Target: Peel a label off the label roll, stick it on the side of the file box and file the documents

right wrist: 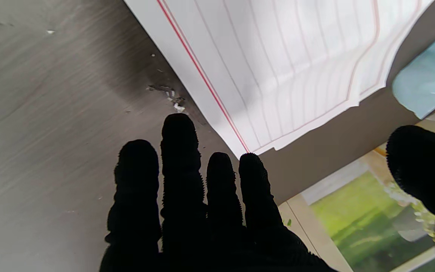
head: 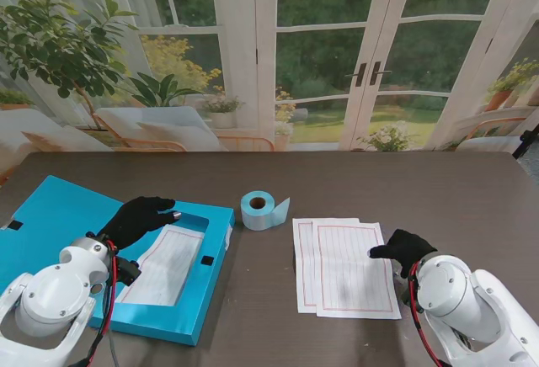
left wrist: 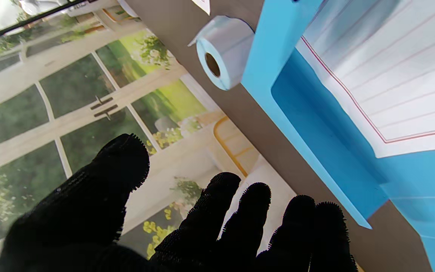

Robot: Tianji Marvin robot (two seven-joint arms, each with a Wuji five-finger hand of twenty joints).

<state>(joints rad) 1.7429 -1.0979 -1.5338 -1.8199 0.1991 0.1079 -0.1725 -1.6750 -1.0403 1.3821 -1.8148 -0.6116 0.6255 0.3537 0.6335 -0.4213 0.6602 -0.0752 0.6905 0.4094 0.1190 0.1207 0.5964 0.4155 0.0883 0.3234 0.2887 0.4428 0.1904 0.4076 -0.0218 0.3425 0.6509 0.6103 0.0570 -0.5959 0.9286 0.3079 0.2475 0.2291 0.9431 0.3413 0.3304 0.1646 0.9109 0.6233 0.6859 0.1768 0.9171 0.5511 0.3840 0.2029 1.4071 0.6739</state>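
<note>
Lying open at the left of the dark counter (head: 421, 182) is one blue file box (head: 50, 215), its lid flat on the far-left side and its tray toward the middle, with one red-lined sheet (head: 164, 266) already inside. The left robot hand (head: 139, 218) hangs over the tray's far edge, black-gloved fingers (left wrist: 225, 211) straight and slightly apart, thumb out to the side, holding nothing. Just right of the box stands one blue label roll (head: 261, 210), on its flat end with the core facing up and a short tail of tape curling off toward the right. Bare counter separates the roll from the box wall and from the papers. Farther right lie two lined documents (head: 345, 266), overlapping, the upper one shifted right and nearer to me. The right robot hand (head: 406, 247) sits at their right edge, four fingers (right wrist: 179, 158) held close together and flat, the thumb spread wide, gripping nothing; in the wrist view one fingertip meets the corner of a sheet. Beyond it the counter runs bare to the right edge.
</note>
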